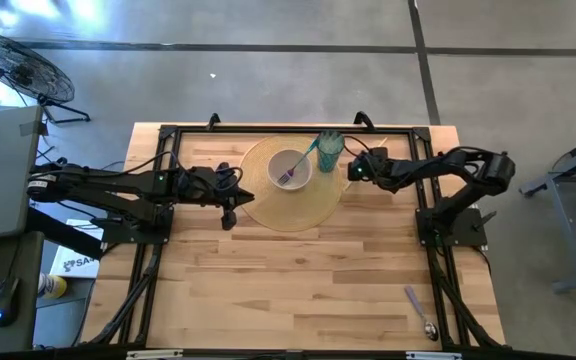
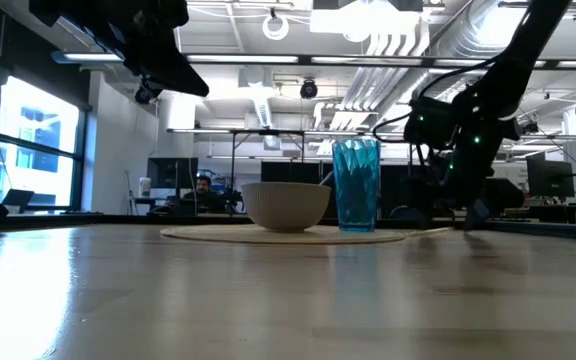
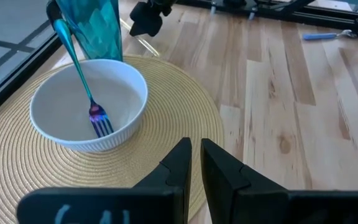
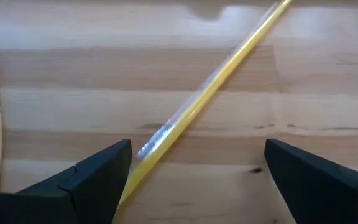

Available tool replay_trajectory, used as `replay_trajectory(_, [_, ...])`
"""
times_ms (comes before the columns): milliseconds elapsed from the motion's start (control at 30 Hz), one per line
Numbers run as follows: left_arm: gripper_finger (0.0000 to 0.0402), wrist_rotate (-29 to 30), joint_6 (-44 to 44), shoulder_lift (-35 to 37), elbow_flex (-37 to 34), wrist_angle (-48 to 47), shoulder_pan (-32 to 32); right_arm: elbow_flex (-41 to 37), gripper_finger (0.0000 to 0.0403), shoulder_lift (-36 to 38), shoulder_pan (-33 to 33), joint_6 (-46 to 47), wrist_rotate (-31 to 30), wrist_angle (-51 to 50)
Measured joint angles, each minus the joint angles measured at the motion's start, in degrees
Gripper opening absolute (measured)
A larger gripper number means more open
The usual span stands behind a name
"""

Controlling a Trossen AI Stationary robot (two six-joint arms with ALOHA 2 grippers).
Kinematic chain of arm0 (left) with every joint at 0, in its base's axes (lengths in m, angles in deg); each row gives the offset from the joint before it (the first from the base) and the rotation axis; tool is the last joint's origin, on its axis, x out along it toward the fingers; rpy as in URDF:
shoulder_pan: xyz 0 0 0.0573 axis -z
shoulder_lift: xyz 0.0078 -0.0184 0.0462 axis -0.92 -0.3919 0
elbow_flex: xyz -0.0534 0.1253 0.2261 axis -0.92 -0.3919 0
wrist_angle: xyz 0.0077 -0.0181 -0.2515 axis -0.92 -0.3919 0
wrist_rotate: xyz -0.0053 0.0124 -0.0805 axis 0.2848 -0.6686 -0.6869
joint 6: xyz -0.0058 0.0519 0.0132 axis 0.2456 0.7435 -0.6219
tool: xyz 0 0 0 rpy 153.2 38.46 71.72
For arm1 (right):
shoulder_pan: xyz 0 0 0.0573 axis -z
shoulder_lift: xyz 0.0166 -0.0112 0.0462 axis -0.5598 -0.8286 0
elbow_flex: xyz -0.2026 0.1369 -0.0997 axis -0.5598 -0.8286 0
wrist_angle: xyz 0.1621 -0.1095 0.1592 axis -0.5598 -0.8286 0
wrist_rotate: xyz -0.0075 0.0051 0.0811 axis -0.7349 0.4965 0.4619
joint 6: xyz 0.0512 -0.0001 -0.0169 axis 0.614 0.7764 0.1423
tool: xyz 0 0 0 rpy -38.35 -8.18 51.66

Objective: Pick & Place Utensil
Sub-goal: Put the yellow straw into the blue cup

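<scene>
Risk lies beside the placemat [image 1: 290, 200]: right gripper [image 4: 194, 180], fingers spread wide over a yellow utensil [image 4: 207, 93], may skid it flat; left gripper [image 3: 196, 163] waits closed.

Woven straw placemat [image 3: 185, 118]; glossy ceramic bowl [image 3: 61, 99]; translucent plastic cup [image 2: 356, 185]; smooth wood table [image 1: 298, 280].

Fork [image 1: 296, 166] in bowl [image 1: 290, 169] on mat [image 1: 286, 210], cup [image 1: 329, 150] beside.
</scene>
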Motion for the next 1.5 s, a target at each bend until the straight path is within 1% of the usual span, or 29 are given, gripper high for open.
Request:
replay_trajectory(167, [0.0032,0.01,0.00,0.00,0.01,-0.04,0.00,0.25,0.0340,-0.20,0.60,-1.04,1.74,-2.65])
replay_trajectory(300, [0.0032,0.02,0.00,0.00,0.00,-0.05,0.00,0.26,0.0313,1.30,0.48,-1.09,2.72,-6.01])
replay_trajectory(467, [0.0032,0.05,0.00,0.00,0.00,-0.07,0.00,0.03,0.0271,4.76,-0.61,0.31,6.03,-11.96])
replay_trajectory(667, [0.0032,0.07,0.00,0.00,0.00,-0.08,0.00,0.15,0.0207,6.68,-2.38,3.07,11.49,-17.46])
replay_trajectory(967, [0.0032,0.04,0.00,0.00,0.02,-0.09,0.00,0.15,0.0084,6.66,-4.31,4.09,13.91,-18.77])
replay_trajectory(1133, [0.0032,0.02,0.00,0.00,0.01,-0.10,0.00,0.13,0.0036,6.66,-4.37,4.56,14.60,-18.97])
replay_trajectory(1300, [0.0032,0.02,0.00,0.00,0.00,-0.79,0.00,0.15,0.0006,6.66,-5.04,4.83,15.09,-19.44])
replay_trajectory(1400, [0.0032,0.04,0.10,0.51,0.01,-2.17,0.00,0.04,0.0003,7.29,-6.65,4.88,14.30,-20.42])
replay_trajectory(1500, [0.0032,0.04,0.33,1.33,0.02,-3.35,0.00,0.02,0.0003,10.16,-9.10,5.98,14.27,-23.72])
